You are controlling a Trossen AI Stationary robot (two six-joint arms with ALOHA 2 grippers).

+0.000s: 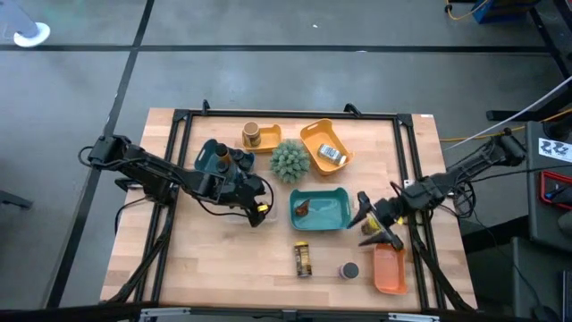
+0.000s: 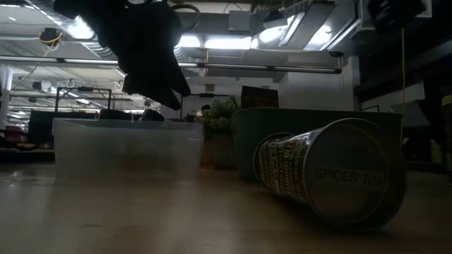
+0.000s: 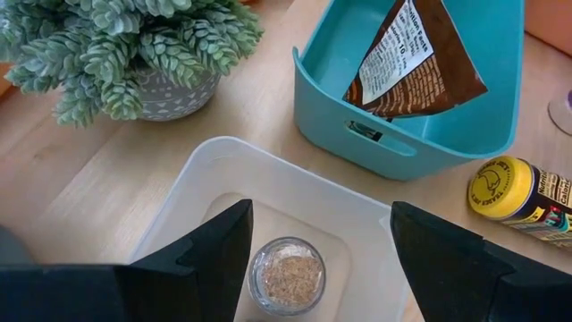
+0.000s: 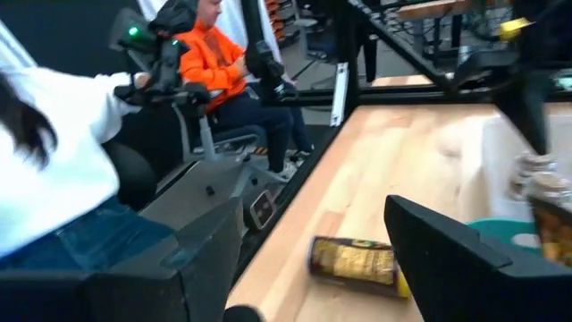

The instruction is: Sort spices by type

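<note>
The bench carries one green plant point(image 1: 290, 160), two teal trays point(image 1: 320, 210), three orange trays point(image 1: 325, 147), one clear tray point(image 3: 268, 192), one yellow-lidded jar point(image 1: 303, 259) and one grey tin point(image 1: 349, 270).

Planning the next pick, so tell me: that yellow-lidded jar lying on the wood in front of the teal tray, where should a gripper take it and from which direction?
The yellow-lidded jar lies on its side, loose on bare table. Probably best gripped from straight above, fingers closing across the round body at mid-length, not on the lid, since end to end it looks too long.
</note>
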